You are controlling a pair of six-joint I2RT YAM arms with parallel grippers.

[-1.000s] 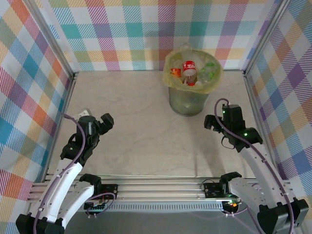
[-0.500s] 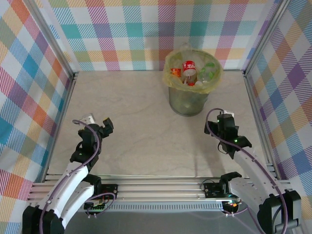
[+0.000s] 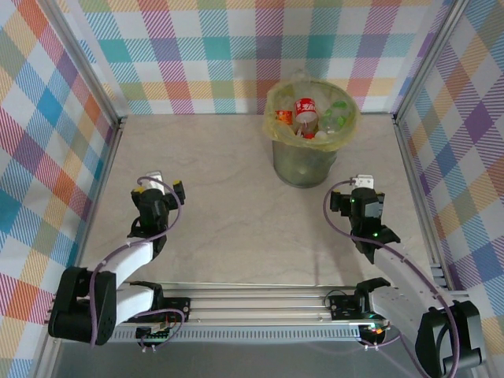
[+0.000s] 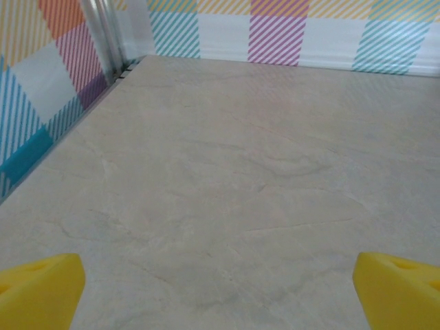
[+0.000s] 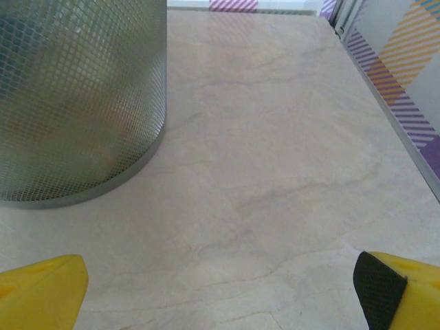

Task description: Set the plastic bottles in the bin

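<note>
Standing upright: bin; plastic bottles piled inside, axes mixed.

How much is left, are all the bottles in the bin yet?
Done: the plastic bottles are piled inside the bin, up near its rim. In hand: nothing. The left gripper and the right gripper are both open and empty, low over the table. Left: probably nothing, since every bottle I can see is in the bin. It looks finished.
</note>
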